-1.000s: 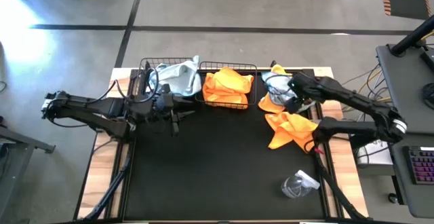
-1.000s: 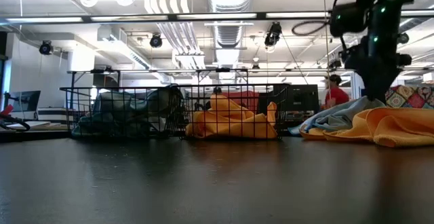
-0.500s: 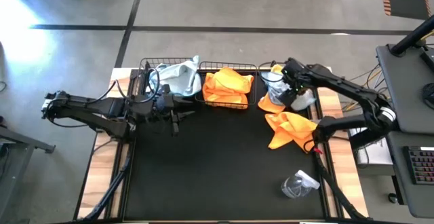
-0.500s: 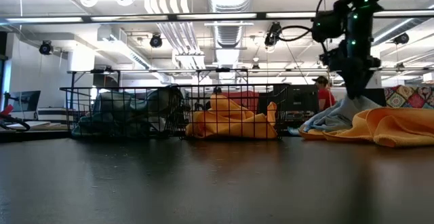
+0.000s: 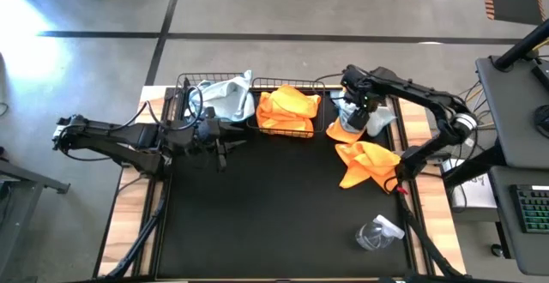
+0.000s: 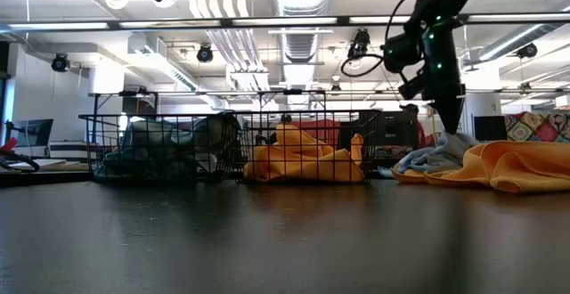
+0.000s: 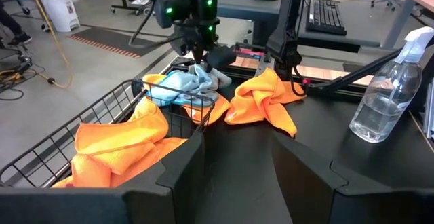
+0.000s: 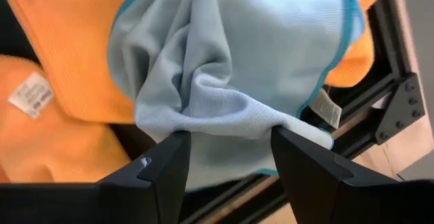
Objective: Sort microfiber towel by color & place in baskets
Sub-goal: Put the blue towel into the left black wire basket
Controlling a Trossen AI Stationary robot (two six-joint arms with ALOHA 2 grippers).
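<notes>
A pale blue-grey towel (image 8: 258, 47) lies on orange towels (image 5: 364, 163) at the table's far right, seen low too (image 6: 427, 159). My right gripper (image 8: 230, 139) is open and comes down on it from above (image 6: 448, 132). Two black wire baskets stand side by side at the far edge. One basket (image 6: 160, 147) holds blue-grey towels (image 5: 225, 99), the other (image 6: 307, 116) holds orange ones (image 5: 287, 110). My left gripper (image 7: 237, 156) waits open just in front of the baskets (image 5: 220, 146). My right gripper has both fingertips (image 8: 169, 159) on the blue-grey towel from above, pointing down. A bunched ridge of the cloth (image 8: 224, 115) rises between the open fingers. The towel lies spread over the orange towels beneath it, not lifted.
A clear spray bottle (image 5: 376, 233) stands upright near the table's near right corner. The black mat (image 5: 274, 206) between the arms is bare. A bare wooden strip and metal frame rail (image 8: 393, 108) run along the right edge, close beside the pile.
My right gripper has moved across the pile toward the table's left and slightly toward its far edge, with the arm swinging round, and now stands on the blue-grey towel.
</notes>
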